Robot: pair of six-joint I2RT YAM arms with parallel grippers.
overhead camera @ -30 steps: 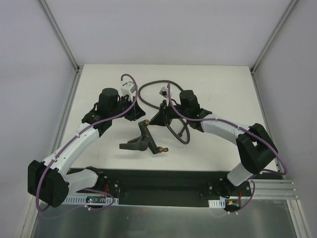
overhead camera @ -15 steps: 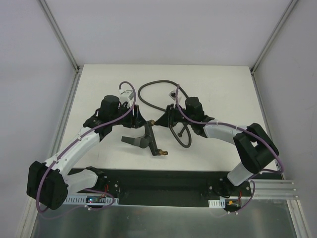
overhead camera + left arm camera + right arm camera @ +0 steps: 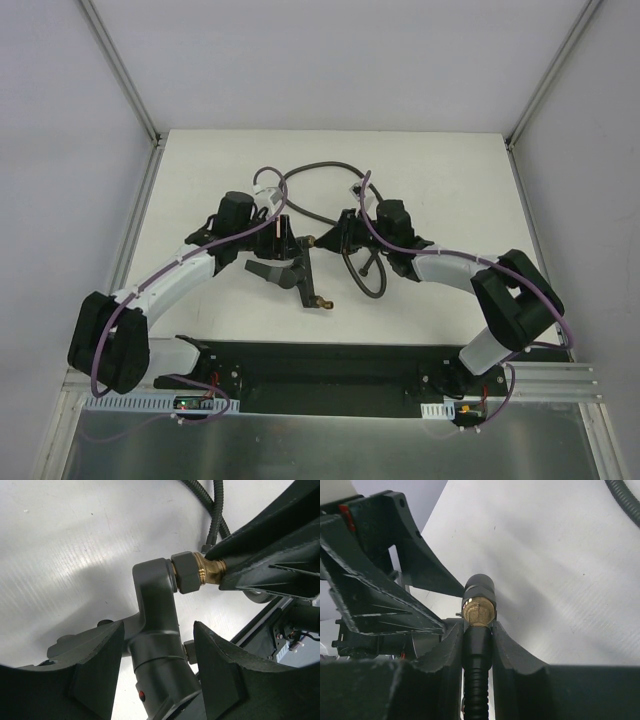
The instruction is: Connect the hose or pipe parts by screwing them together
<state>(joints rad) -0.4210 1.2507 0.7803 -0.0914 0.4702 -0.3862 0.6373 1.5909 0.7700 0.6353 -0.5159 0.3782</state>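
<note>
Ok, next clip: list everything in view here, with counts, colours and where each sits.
hose: one, dark grey, looped over the table's middle and back
T-shaped fitting: one, black with brass tips, table centre, one port meeting the hose's brass end
table: one, white, under everything
base plate: one, black, near edge
purple cables: two, along the arms
arms: two, white and black, reaching inward
left pincer: one, black, open astride the fitting
right pincer: one, black, shut on the hose end

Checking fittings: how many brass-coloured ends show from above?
2: the joint end where hose meets fitting, by the right gripper; the free end at its near tip. More may be hidden.
</note>
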